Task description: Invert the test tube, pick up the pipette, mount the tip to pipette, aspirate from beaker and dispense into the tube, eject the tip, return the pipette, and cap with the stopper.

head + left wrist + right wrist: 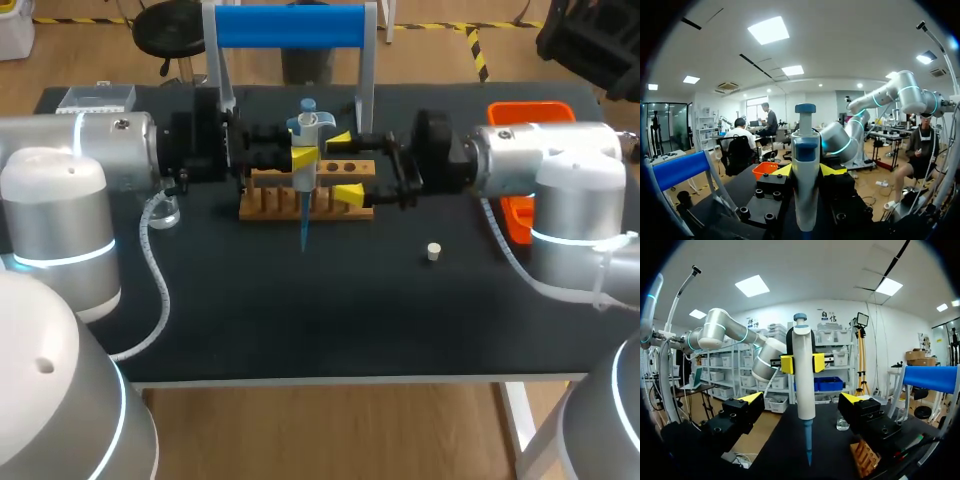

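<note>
Black table (300, 330) — toward its front right lies a small white stopper (433, 251), alone. Near the middle, the left jaws pinch a pipette (308, 125) upright, its blue tip (303, 225) pointing down in front of a wooden rack (270, 205). The right jaws stand spread just beside the pipette, not touching it. A beaker (165, 212) sits toward the left edge, an orange tray (520, 215) at the right edge — a blue-barred stand (290, 25) at the far edge.

orange bin (530, 112) rests on the black table (300, 320).

One pipette (306, 150), one wooden rack (262, 207), one stopper (433, 252), one beaker (165, 211).
</note>
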You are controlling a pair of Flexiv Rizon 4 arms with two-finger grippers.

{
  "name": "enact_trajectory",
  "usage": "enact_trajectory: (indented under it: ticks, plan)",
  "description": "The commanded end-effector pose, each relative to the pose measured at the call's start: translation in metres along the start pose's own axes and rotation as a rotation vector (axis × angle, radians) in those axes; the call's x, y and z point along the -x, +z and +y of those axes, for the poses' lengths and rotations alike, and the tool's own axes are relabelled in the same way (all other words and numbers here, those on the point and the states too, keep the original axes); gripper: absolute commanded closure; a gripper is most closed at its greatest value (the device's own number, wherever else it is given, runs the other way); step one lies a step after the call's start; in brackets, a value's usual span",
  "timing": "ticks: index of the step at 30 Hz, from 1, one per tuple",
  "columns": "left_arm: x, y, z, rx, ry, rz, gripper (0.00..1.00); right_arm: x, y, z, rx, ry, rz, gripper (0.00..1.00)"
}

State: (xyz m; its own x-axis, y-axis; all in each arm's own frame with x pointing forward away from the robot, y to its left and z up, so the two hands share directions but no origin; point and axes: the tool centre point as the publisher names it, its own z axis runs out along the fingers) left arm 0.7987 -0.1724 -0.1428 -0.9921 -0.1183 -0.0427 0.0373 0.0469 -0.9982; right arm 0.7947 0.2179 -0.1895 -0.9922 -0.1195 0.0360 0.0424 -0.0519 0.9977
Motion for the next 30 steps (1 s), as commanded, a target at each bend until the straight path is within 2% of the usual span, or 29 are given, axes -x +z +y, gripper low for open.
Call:
enact_trajectory:
  ticks: [1,11,30]
  plan:
    - [-0.002,0.001,0.000,-0.001,0.001,-0.007,1.00,0.004,0.011,0.000,-0.009,-0.004,0.011,0.00]
    - [-0.002,0.001,0.000,-0.001,0.001,-0.007,1.00,0.004,0.030,0.000,-0.031,-0.037,0.011,0.00]
    - [-0.002,0.001,0.000,-0.001,0.001,-0.007,1.00,0.006,0.049,0.000,-0.043,-0.034,0.008,0.00]
